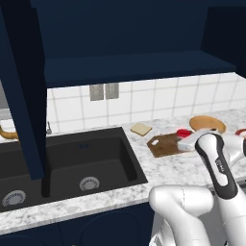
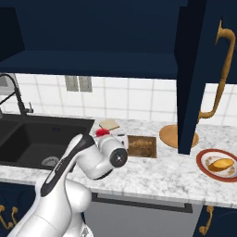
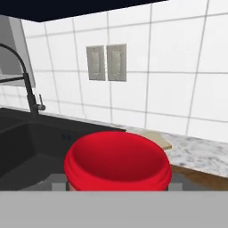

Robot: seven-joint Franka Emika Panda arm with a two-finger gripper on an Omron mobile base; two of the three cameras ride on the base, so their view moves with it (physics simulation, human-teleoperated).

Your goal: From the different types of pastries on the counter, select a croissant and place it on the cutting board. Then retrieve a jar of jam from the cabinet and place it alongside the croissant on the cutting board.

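The jar of jam (image 3: 117, 161) is seen close before the hand camera, its red lid (image 3: 116, 156) uppermost, and it is grasped by the fingers (image 1: 185, 139), which are clamped at its sides. In the left base view the red lid shows at the tip of the white arm (image 1: 217, 163), over the far right part of the cutting board (image 1: 163, 144). In the right base view the jar (image 2: 102, 133) appears just left of the board (image 2: 141, 146), partly hidden by the arm's wrist. Whether the jar touches the board cannot be told.

The dark brown board lies on the marbled tabletop (image 1: 158, 168), right of the black sink (image 1: 67, 163). A flat tan bread slice (image 1: 141, 129) lies behind the board, near the tiled wall. A round tan plate (image 1: 207, 124) is set to the right of the board. Further right, a golden-orange pastry (image 2: 220, 164) rests on a red-rimmed plate (image 2: 203, 170). The navy cabinet door (image 2: 196, 69) stands open above the round plate, its curved orange-brown handle (image 2: 221, 69) facing outward. A black faucet (image 2: 14, 92) rises behind the sink.
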